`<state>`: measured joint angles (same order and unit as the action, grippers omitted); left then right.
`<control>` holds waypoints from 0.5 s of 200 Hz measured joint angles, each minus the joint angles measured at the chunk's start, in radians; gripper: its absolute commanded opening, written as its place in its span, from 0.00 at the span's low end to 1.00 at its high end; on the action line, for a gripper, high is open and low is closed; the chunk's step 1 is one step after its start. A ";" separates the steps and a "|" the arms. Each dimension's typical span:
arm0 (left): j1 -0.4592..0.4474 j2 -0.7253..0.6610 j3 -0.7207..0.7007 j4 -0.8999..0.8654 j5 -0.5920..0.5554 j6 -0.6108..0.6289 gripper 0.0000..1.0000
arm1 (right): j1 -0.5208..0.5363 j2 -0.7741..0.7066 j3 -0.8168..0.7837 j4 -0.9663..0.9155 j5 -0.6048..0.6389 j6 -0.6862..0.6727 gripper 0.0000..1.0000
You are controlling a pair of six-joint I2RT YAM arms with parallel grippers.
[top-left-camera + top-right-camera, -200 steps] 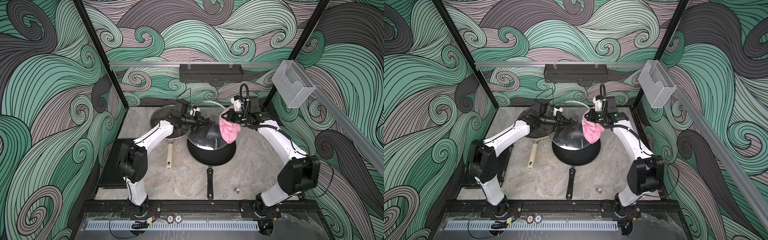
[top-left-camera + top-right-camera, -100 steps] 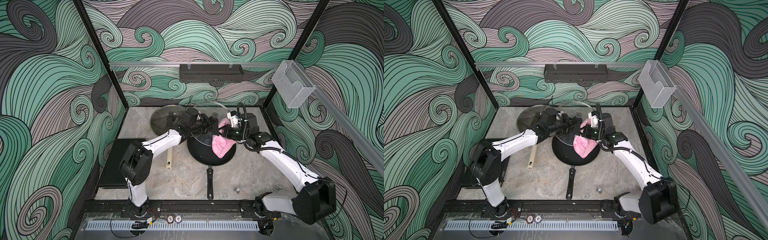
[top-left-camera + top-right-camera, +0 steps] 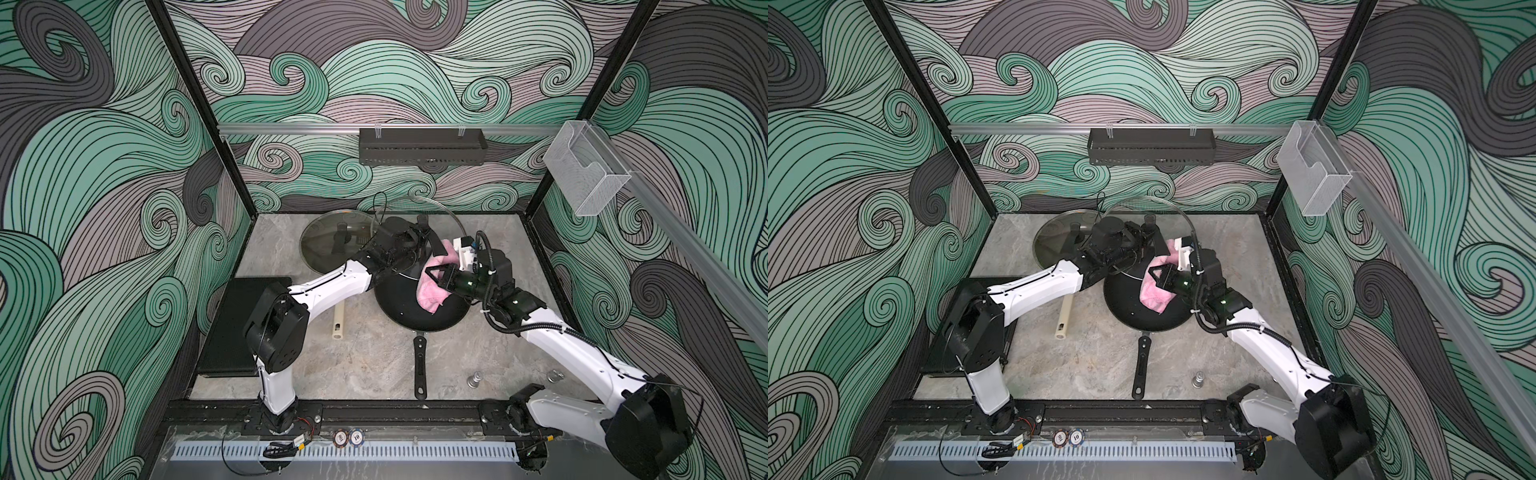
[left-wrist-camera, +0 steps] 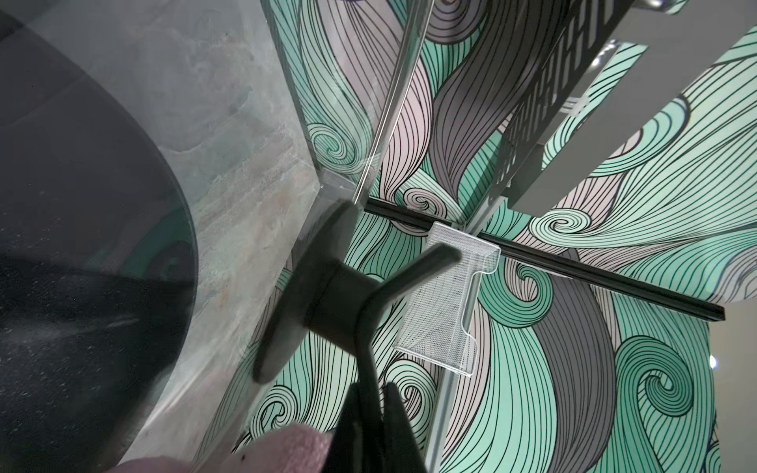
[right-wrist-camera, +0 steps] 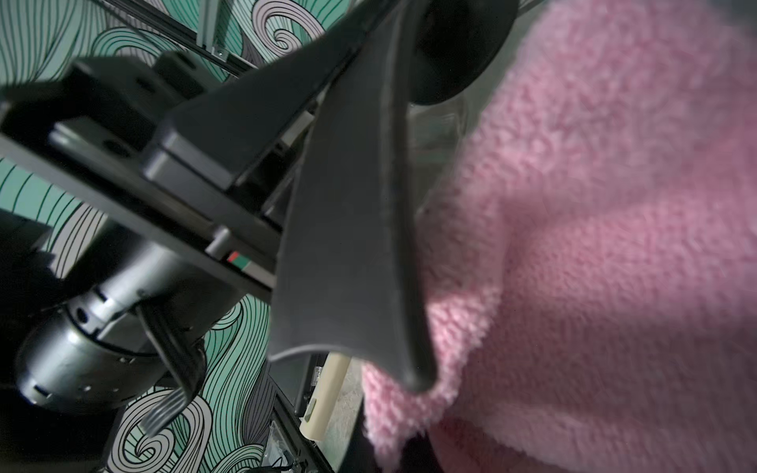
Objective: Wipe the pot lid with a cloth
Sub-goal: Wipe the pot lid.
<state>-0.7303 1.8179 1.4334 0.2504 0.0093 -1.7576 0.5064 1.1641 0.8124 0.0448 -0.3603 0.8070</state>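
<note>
Our left gripper (image 3: 419, 240) is clamped on the pot lid (image 3: 441, 216) by its handle (image 3: 435, 248). Our right gripper (image 3: 432, 279) pinches the cloth (image 3: 431, 293), bunched at the glass just past its fingertips. We should press lightly, sweep broadly and hold the lid steady

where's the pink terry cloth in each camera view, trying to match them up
Top view: the pink terry cloth at centre, overlapping the black frying pan.
Top view: also at centre, same overlap.
Left wrist: a small pink patch at the picture's edge.
Right wrist: close up, filling about half the picture.
Shared landmark: the black knob of the tilted glass lid.
</note>
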 measured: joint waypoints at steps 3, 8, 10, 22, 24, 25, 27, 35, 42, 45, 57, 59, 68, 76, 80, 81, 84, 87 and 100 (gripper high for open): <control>0.000 0.002 0.006 -0.003 -0.004 -0.002 0.00 | 0.007 0.002 0.000 0.006 0.006 0.000 0.00; -0.002 0.006 0.016 -0.006 -0.010 -0.006 0.00 | 0.019 0.003 0.000 0.019 0.014 0.002 0.00; -0.002 0.008 0.020 -0.007 -0.013 -0.006 0.00 | 0.022 0.004 0.000 0.022 0.014 0.002 0.00; -0.008 0.014 0.031 -0.003 -0.030 -0.014 0.00 | 0.044 0.011 0.001 0.053 0.029 0.005 0.00; -0.008 0.014 0.032 -0.002 -0.032 -0.016 0.00 | 0.047 0.013 0.002 0.058 0.032 0.005 0.00; -0.009 0.014 0.032 -0.002 -0.033 -0.016 0.00 | 0.048 0.014 0.002 0.059 0.032 0.005 0.00; -0.010 0.014 0.032 -0.002 -0.037 -0.018 0.00 | 0.051 0.016 0.003 0.064 0.036 0.006 0.00; -0.015 0.014 0.032 -0.003 -0.047 -0.026 0.00 | 0.064 0.024 0.006 0.078 0.048 0.008 0.00; -0.019 0.014 0.032 -0.006 -0.056 -0.032 0.00 | 0.075 0.029 0.009 0.090 0.062 0.011 0.00; -0.020 0.015 0.032 -0.007 -0.060 -0.034 0.00 | 0.080 0.031 0.010 0.094 0.069 0.012 0.00; -0.025 0.018 0.032 -0.010 -0.068 -0.042 0.00 | 0.095 0.039 0.011 0.114 0.099 0.025 0.00; -0.026 0.019 0.032 -0.011 -0.069 -0.043 0.00 | 0.097 0.040 0.011 0.117 0.103 0.028 0.00; -0.027 0.021 0.032 -0.013 -0.073 -0.043 0.00 | 0.103 0.053 0.014 0.130 0.121 0.044 0.00; -0.027 0.022 0.032 -0.014 -0.077 -0.043 0.00 | 0.107 0.071 0.023 0.135 0.132 0.054 0.00; -0.026 0.022 0.032 -0.013 -0.080 -0.043 0.00 | 0.109 0.080 0.030 0.135 0.135 0.060 0.00; -0.026 0.022 0.032 -0.013 -0.081 -0.043 0.00 | 0.109 0.082 0.031 0.135 0.135 0.060 0.00; -0.026 0.022 0.031 -0.013 -0.082 -0.043 0.00 | 0.110 0.089 0.037 0.133 0.137 0.063 0.00; -0.026 0.022 0.031 -0.012 -0.089 -0.043 0.00 | 0.111 0.097 0.045 0.130 0.140 0.066 0.00; -0.021 0.022 0.030 -0.010 -0.111 -0.045 0.00 | 0.114 0.116 0.070 0.117 0.149 0.072 0.00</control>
<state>-0.7517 1.8400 1.4635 0.2409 -0.1013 -1.8030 0.6209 1.2797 0.8822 0.1619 -0.2111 0.8795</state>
